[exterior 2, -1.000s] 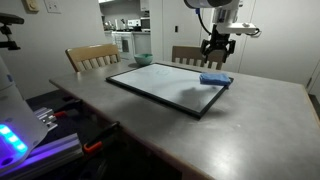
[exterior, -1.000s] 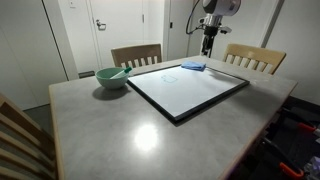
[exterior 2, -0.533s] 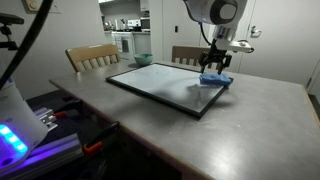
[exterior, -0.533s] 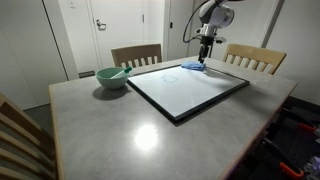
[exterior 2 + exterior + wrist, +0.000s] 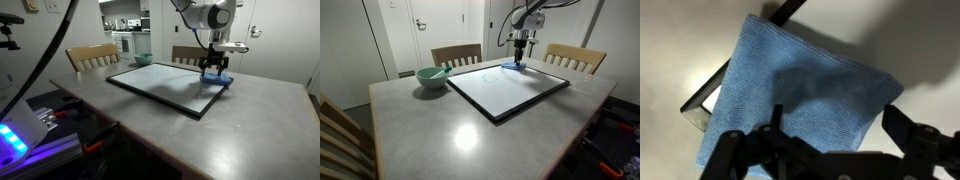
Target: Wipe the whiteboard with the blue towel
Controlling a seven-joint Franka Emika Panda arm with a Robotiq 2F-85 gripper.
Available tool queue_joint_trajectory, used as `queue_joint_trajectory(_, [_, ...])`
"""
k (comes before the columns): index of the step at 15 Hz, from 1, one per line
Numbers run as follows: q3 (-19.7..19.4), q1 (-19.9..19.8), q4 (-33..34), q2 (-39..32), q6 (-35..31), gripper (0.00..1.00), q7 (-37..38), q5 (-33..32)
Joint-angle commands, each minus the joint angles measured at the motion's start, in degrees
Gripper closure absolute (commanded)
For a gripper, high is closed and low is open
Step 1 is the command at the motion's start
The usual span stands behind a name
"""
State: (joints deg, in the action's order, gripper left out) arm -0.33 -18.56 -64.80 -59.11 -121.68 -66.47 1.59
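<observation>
The whiteboard (image 5: 505,90) (image 5: 165,85) lies flat on the table, glossy white with a thin black frame. The blue towel (image 5: 511,67) (image 5: 218,81) rests folded on one far corner of the board. My gripper (image 5: 520,63) (image 5: 214,73) is down at the towel, open, its fingers straddling the cloth. In the wrist view the blue towel (image 5: 800,85) fills most of the picture and covers the board's black frame (image 5: 706,94) at the corner. There my gripper (image 5: 837,115) shows one finger over the cloth and the other just past its edge.
A teal-green bowl (image 5: 431,77) (image 5: 142,60) stands on the table (image 5: 420,130) beside the board. Wooden chairs (image 5: 456,54) (image 5: 575,58) are pushed in along the far edge, and another chair back (image 5: 340,140) is at the near corner.
The gripper has come down from above the table to the blue towel. Its jaws stayed open. Towel, board and bowl have not moved.
</observation>
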Motion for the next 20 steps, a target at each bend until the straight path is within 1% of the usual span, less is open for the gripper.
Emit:
queue_joint_trajectory(1, [-0.4,0.3,3.7,-2.7,-0.1,0.00,1.2,-1.5])
queue_joint_trajectory(4, [-1.4,0.4,3.1,-3.0,-2.6,0.00,3.3,-2.5])
queue_joint_trajectory(7, [-2.0,0.2,2.8,-3.3,-3.1,0.00,5.1,-3.2])
queue_joint_trajectory(11, [-1.2,-0.9,2.0,-3.9,-2.3,0.00,5.6,-2.3])
queue_joint_trajectory(15, [-1.1,-1.0,1.7,-4.0,-2.6,0.00,5.4,-2.4])
queue_joint_trajectory(16, [-1.1,-1.0,1.8,-4.0,-2.5,0.24,5.4,-2.4])
queue_joint_trajectory(17, [-1.0,-1.0,1.9,-3.9,-2.2,0.26,5.1,-2.4])
queue_joint_trajectory(20, [-1.1,-1.0,2.4,-3.7,-1.9,0.47,5.1,-2.6])
